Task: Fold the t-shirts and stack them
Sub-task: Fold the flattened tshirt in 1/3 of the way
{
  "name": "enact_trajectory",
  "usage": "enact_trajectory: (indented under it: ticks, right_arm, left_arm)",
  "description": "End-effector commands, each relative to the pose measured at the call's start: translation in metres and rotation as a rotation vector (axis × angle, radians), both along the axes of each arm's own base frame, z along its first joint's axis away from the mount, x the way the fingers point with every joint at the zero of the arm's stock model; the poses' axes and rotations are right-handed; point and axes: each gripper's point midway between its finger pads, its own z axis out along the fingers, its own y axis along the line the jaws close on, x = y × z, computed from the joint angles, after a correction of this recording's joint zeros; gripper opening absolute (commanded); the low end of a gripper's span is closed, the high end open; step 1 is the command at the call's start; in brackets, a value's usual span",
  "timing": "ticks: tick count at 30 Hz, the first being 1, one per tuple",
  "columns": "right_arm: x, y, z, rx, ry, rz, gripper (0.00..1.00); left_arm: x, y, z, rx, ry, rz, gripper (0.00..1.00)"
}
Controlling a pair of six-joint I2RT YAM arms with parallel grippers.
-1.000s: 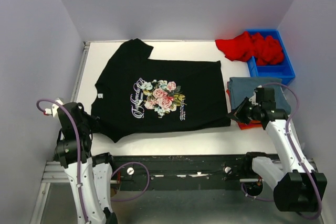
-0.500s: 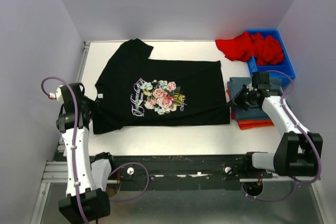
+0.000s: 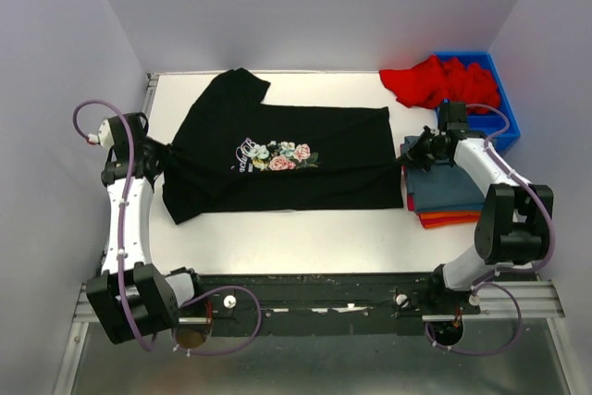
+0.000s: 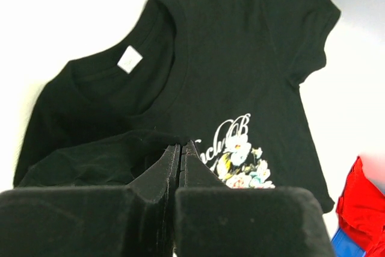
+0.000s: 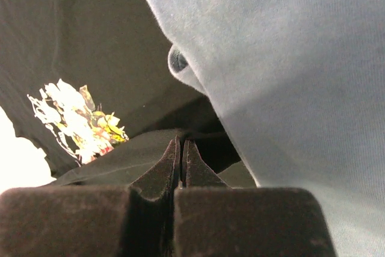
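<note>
The black t-shirt (image 3: pixel 296 159) is lying print-up across the white table (image 3: pixel 305 238), with its near side doubling over onto the lower part of the floral print. The left gripper (image 3: pixel 159 162) is sitting at the shirt's left edge, jaws pressed together on a fold of the black cloth. The right gripper (image 3: pixel 408 156) is pinching black fabric at the shirt's right edge, just beside the folded slate-blue t-shirt (image 3: pixel 453 187). That one is resting on an orange t-shirt (image 3: pixel 449 220). A red t-shirt (image 3: pixel 430 80) is spilling out of the blue bin (image 3: pixel 504 127) in the far right corner.
</note>
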Motion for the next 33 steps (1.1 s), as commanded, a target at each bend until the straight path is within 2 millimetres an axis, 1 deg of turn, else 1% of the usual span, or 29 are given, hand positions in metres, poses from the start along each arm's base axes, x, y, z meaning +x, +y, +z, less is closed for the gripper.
enact_trajectory:
  ticks: [1,5,13,15,16,18,27,33]
  right_arm:
    - [0.018,-0.007,0.000,-0.029,-0.026,-0.022,0.01]
    - [0.022,-0.006,-0.004,-0.027,-0.029,-0.016,0.01]
    - [0.025,-0.004,-0.012,-0.020,-0.027,-0.005,0.01]
    - [0.025,-0.006,-0.014,-0.025,-0.026,-0.008,0.01]
    - [0.025,-0.005,-0.014,-0.025,-0.025,-0.006,0.01]
    - [0.025,-0.006,-0.015,-0.026,-0.027,-0.007,0.01]
    - [0.027,-0.004,-0.022,-0.020,-0.017,0.001,0.01]
    - [0.030,-0.004,-0.019,-0.021,-0.027,0.005,0.01]
  left_arm:
    - [0.033,0.003,0.032,0.018,-0.096,-0.009,0.00]
    - [0.050,0.004,0.036,0.053,-0.084,-0.031,0.00]
    - [0.077,-0.003,0.015,0.096,-0.008,-0.094,0.00]
    - [0.087,-0.005,0.012,0.111,0.006,-0.123,0.00]
    - [0.090,-0.005,0.009,0.114,0.024,-0.129,0.00]
    - [0.096,-0.007,0.008,0.130,0.042,-0.139,0.00]
    - [0.119,-0.025,0.005,0.195,0.088,-0.168,0.00]
    - [0.130,-0.029,0.005,0.234,0.113,-0.172,0.00]
